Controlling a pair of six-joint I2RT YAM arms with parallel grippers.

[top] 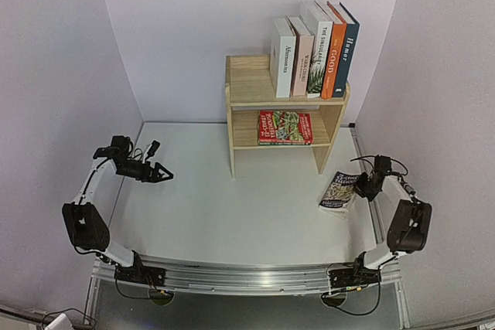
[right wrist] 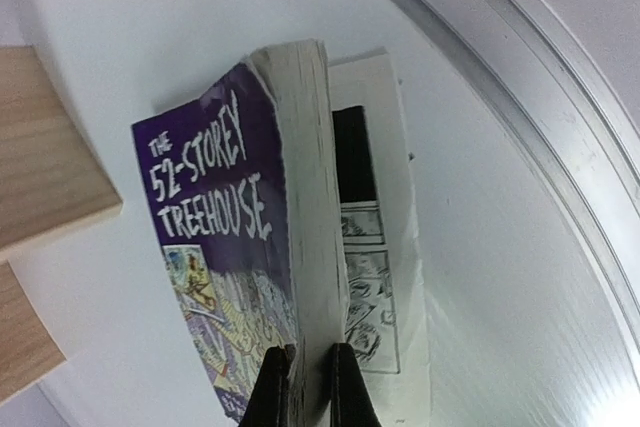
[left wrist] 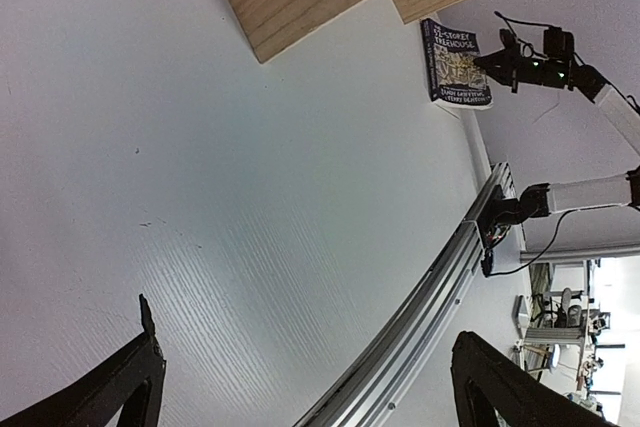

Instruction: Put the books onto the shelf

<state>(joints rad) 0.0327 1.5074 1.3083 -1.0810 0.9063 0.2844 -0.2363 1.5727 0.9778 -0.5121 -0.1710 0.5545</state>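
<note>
Grip explains the scene on the right: the right hand (right wrist: 308, 387) is clenched on the thick purple "52-Storey Treehouse" paperback (right wrist: 215, 247), one finger on the glossy front cover and the other against the cream page block. It pinches the open, unbound side, probably so the soft book can be lifted without fanning out. The hold misses the last printed comic leaf and the back cover, which sag loose behind the block; judged from this, they could catch when the book goes in.

The paperback sits low over the white matte surface (top: 216, 206), just right of the light natural-wood two-tier shelf (top: 251, 86) and apart from its side panel. I cannot tell whether it is fully clear of the surface.

On the shelf's top board five stiff upright books (top: 313, 48) lean together at the right end, white, orange and dark blue spines facing out. The lower tier holds flat red-and-green thin paperbacks (top: 285, 127), likely where this one belongs, since floppy covers stack better lying down.

The left hand (top: 162, 174) is released, its black jaws wide, hanging over bare surface well away from every book.
</note>
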